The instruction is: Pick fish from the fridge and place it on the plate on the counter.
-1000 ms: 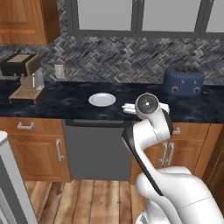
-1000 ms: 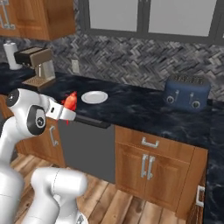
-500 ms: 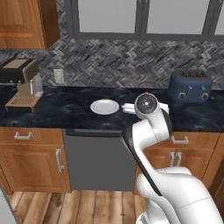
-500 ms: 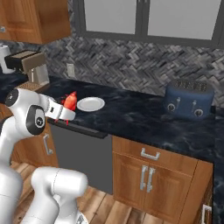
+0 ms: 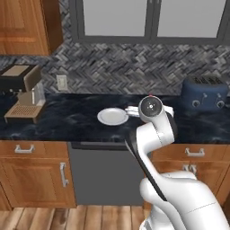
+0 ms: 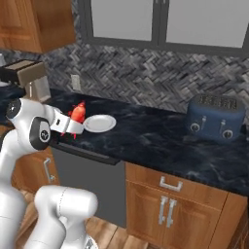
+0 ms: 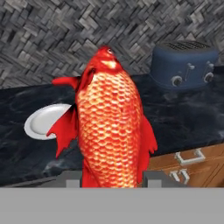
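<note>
So I'm carrying the fish (image 7: 111, 127) right now, my hand (image 7: 113, 178) clamped tight on its tail end with the head poking straight out ahead of me, and in the right base view you can see it sticking up red-orange just beside the near edge of the tabletop (image 6: 160, 141). It's hanging in the air, not touching anything but my fingers, and the plate (image 6: 99, 123) is sitting close by, a little further in on the dark marble. Judging by the look of it, this thing is going to be light but slick, all scales and a tapering body, so I'm guessing a grip near the tail could let it swing or slide out if I tilt too fast; holding nearer the thick middle would probably feel safer. It looks stiff enough that it isn't drooping at all. The plate looks shallow and probably skids easily, so I'm thinking a gentle set-down rather than a drop. Count-wise: one fish, one plate, one blue toaster (image 6: 216, 116) off to the right, one coffee machine (image 5: 22, 92) off to the left by the wall outlet.
</note>
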